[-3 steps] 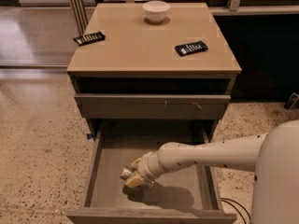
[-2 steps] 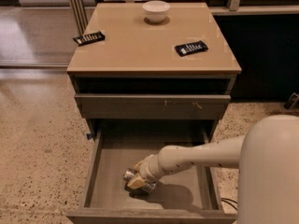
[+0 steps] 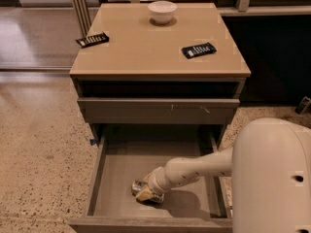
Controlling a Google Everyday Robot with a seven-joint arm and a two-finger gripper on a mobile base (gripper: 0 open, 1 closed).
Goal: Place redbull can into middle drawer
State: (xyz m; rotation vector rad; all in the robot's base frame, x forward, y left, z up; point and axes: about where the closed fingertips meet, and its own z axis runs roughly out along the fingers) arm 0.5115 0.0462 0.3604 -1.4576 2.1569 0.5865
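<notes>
You were looking down at a tan, square-topped wooden cabinet [image 3: 146, 47] standing on a speckled stone floor [image 3: 39, 154]. Its wide grey-brown wooden middle drawer [image 3: 121, 161] was pulled well out toward you, showing a plain flat bottom and thin side walls.

Your robot's smooth white arm [image 3: 194, 168] reached in from the right, over the drawer's right wall, and sloped down to the left. At its end the two-finger gripper [image 3: 146, 193] sat low inside the drawer, near the front wall and a little left of centre, down at the drawer's bottom.

The slim silvery metallic redbull can [image 3: 138, 187] was inside the middle drawer, right at the gripper. It lay tilted, with its shiny end poking out to the left of the claw, and its other end showed to the right of the claw's tan tip. The can and claw were touching or overlapping. You could not tell whether the claw was clamped on the can or had let go, and you could not tell whether the can rested on the drawer bottom.

Above the open drawer, a closed grey-brown drawer front with pale scratch marks [image 3: 155, 110] sat flush with the cabinet. On the cabinet top stood a small round white bowl [image 3: 162, 11] near the back edge. One flat black packet [image 3: 92, 39] lay at the left edge, and another flat black packet [image 3: 198, 50] lay toward the right. The robot's rounded white body [image 3: 272, 178] filled the lower right corner.
</notes>
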